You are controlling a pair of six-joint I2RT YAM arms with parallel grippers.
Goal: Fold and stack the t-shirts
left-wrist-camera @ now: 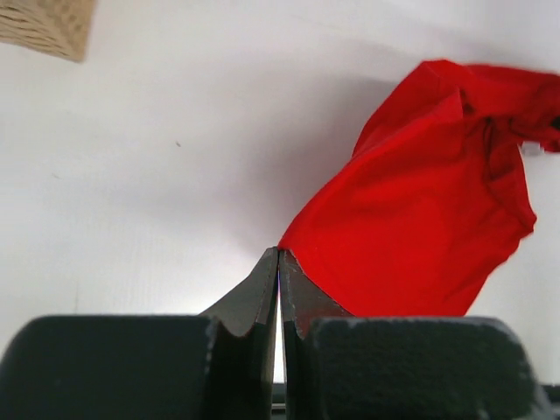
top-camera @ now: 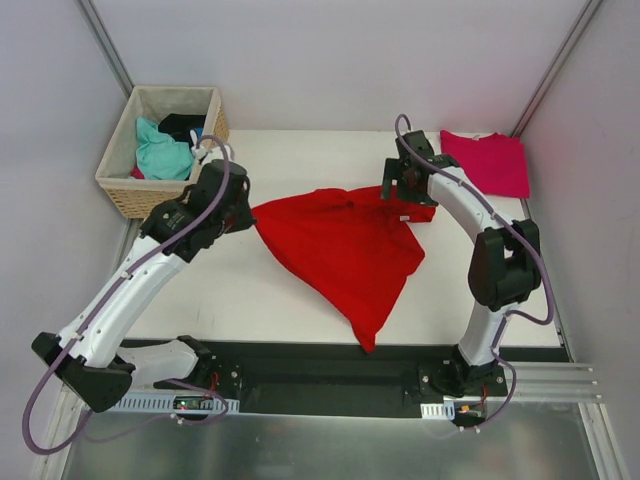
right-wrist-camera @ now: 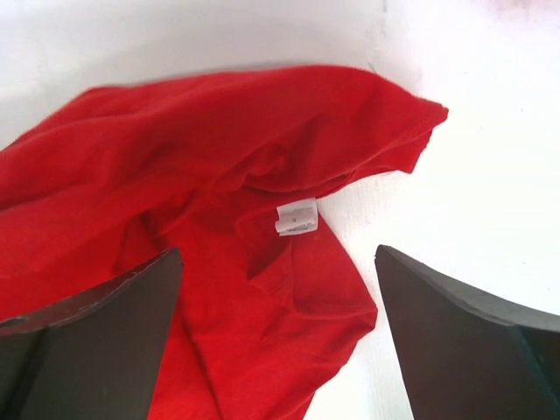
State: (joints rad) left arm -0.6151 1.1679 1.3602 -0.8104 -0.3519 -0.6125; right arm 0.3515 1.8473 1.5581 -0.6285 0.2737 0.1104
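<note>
A white tabletop (top-camera: 220, 300) carries nearly everything in view. Across its middle sprawls the large bright red cotton t-shirt (top-camera: 345, 250), crumpled and unfolded, one long corner trailing toward the near edge and another drawn out to a point on the left.

The left arm (top-camera: 130, 290) reaches up and inward from its base, its wrist bent toward that left point of the shirt. The right arm (top-camera: 500, 260) rises from its base, elbows over at the right side, and stretches back leftward so that its wrist hangs over the shirt's far right part.

A woven wicker basket (top-camera: 140, 195) stands at the far left corner with teal and dark cloth inside. At the far right corner lies the magenta-pink t-shirt (top-camera: 487, 160), flat and squared off, well apart from the red one.

The left gripper (left-wrist-camera: 278, 254) has its jaws pressed together, and the red shirt's left corner meets them right at the tips (pinched there, as far as the wrist view shows).

The right gripper (right-wrist-camera: 278, 254) stands spread wide with nothing in it, above the rumpled neck opening, one finger to each side of the cloth.

The small white neck label (right-wrist-camera: 296, 217) lies face up between those two fingers, just inside the collar.
</note>
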